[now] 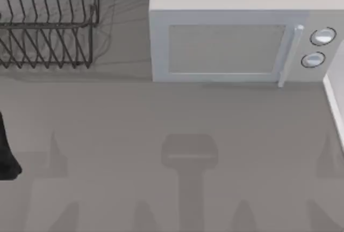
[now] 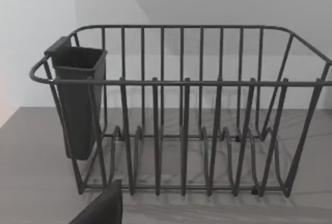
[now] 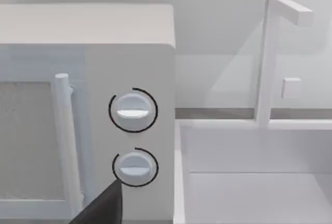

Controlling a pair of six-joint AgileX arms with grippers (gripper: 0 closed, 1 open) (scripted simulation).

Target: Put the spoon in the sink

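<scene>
Left end effector [image 2: 101, 208]: just a dark sliver at the frame edge in the left wrist view, open or closed cannot tell. Straight ahead of it, a dark wire dish rack [image 2: 181, 81] stands upright on the grey worktop [image 1: 134, 114], with a dark cutlery cup [image 2: 78, 94] hung inside one end

Right end effector [image 3: 101, 208]: same story in the right wrist view, dark sliver, state cannot tell. Near in front of it is the white microwave [image 3: 88, 27], door shut, its bar handle [image 3: 65, 130] and two round knobs, upper [image 3: 133, 111] and lower [image 3: 136, 166]; the sliver overlaps the lower one in frame

Sink [image 3: 249, 193]: white basin past the right end effector, touching the microwave's knob side, a white faucet [image 3: 267, 58] standing at its back

Top view adds layout: rack far left, microwave centre-right, both at the back of the worktop, sink rim at the right edge, left arm [image 1: 6, 151] at the left edge. The wrist views add the cup, basin and faucet
</scene>
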